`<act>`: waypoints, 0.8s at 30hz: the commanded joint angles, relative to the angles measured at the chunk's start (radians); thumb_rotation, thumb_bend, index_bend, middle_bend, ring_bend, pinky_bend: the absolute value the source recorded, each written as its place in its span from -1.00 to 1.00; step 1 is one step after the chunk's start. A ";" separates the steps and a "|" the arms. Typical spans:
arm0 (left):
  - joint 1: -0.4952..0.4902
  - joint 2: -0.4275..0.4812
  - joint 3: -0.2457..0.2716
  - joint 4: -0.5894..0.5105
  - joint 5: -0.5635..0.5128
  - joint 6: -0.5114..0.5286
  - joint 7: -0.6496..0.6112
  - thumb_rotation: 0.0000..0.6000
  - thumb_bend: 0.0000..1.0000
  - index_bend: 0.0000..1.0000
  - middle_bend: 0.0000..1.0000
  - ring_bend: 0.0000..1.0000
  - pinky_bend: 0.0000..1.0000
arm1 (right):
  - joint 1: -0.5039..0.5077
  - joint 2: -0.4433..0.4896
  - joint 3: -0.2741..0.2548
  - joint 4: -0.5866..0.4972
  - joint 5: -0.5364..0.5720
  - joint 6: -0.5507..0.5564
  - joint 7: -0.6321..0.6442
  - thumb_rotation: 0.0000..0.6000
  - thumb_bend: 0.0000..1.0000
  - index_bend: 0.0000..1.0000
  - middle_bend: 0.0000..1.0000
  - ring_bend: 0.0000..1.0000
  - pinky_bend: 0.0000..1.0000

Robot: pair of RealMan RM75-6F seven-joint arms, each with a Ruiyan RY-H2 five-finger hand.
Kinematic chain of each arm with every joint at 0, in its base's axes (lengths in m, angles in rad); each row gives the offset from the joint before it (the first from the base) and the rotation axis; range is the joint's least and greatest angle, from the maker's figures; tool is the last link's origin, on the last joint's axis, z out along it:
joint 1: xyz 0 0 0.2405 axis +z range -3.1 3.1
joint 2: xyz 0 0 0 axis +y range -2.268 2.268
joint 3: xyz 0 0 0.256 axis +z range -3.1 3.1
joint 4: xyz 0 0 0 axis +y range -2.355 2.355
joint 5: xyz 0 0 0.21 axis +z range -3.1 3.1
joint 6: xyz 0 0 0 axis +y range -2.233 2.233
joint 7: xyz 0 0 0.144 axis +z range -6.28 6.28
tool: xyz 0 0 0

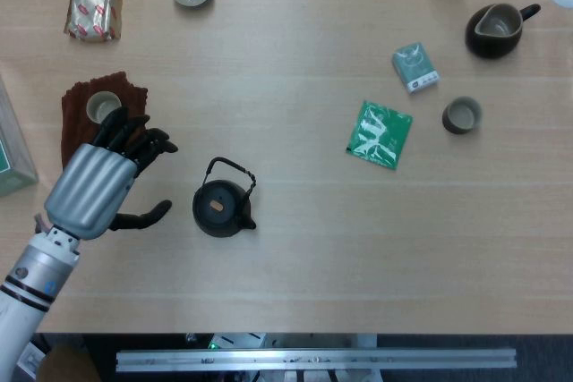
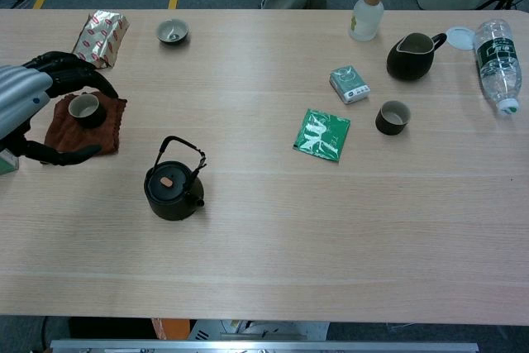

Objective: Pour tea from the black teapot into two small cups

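From the head view, my left hand (image 1: 98, 185) is spread and holding nothing, fingers apart and thumb stuck out toward the teapot (image 1: 221, 207), which stands just to its right with a gap between them. The pot sits upright with its lid on. Its wire bail (image 1: 235, 172) stands up over the body, and its spout points to the right. I read it as cast iron or something like it: heavy, rigid, and heavier with tea inside. I'd hook my fingers under the bail, not squeeze the round, smooth body. A hanging pot will swing, so the tilt needs care, and I'd watch that loose lid. One cup (image 1: 104, 109) sits on the brown cloth (image 1: 76, 145), partly behind my fingers; a second cup (image 1: 462, 114) stands far right, past the green packet (image 1: 380, 135). Both cups are small, light and probably ceramic, easy to knock.

From the chest view, the same hand (image 2: 25, 93) shows at the left edge, its dark fingers (image 2: 70, 62) arching over the cup (image 2: 83, 108) without touching it that I can see. The teapot (image 2: 173, 190) is lower and to the right, untouched. My right hand shows in neither view.
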 commanded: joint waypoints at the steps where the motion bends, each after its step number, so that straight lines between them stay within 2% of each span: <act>1: -0.041 -0.017 -0.015 -0.008 -0.036 -0.052 -0.020 -0.11 -0.60 -0.43 -0.47 -0.74 -0.90 | 0.002 0.000 0.002 0.003 0.003 -0.002 0.003 1.00 -0.49 -0.51 -0.55 -0.92 -0.87; 6: -0.085 -0.041 -0.023 -0.009 -0.072 -0.110 -0.032 -0.57 -0.66 -0.43 -0.45 -0.74 -0.90 | 0.005 -0.001 0.003 0.009 0.009 -0.005 0.006 1.00 -0.49 -0.51 -0.55 -0.92 -0.87; 9: -0.109 -0.063 -0.030 -0.005 -0.097 -0.139 -0.035 -0.71 -0.66 -0.44 -0.46 -0.73 -0.91 | 0.007 -0.004 0.002 0.012 0.011 -0.011 0.008 1.00 -0.49 -0.51 -0.55 -0.92 -0.87; 12: -0.132 -0.088 -0.037 0.005 -0.124 -0.168 -0.027 -0.80 -0.67 -0.45 -0.47 -0.73 -0.95 | 0.010 -0.008 0.001 0.016 0.011 -0.013 0.009 1.00 -0.49 -0.51 -0.55 -0.92 -0.87; 24: -0.214 -0.183 -0.057 0.048 -0.283 -0.262 0.071 -0.90 -0.69 -0.57 -0.54 -0.74 -0.98 | 0.011 -0.009 0.000 0.033 0.022 -0.018 0.025 1.00 -0.49 -0.51 -0.55 -0.92 -0.87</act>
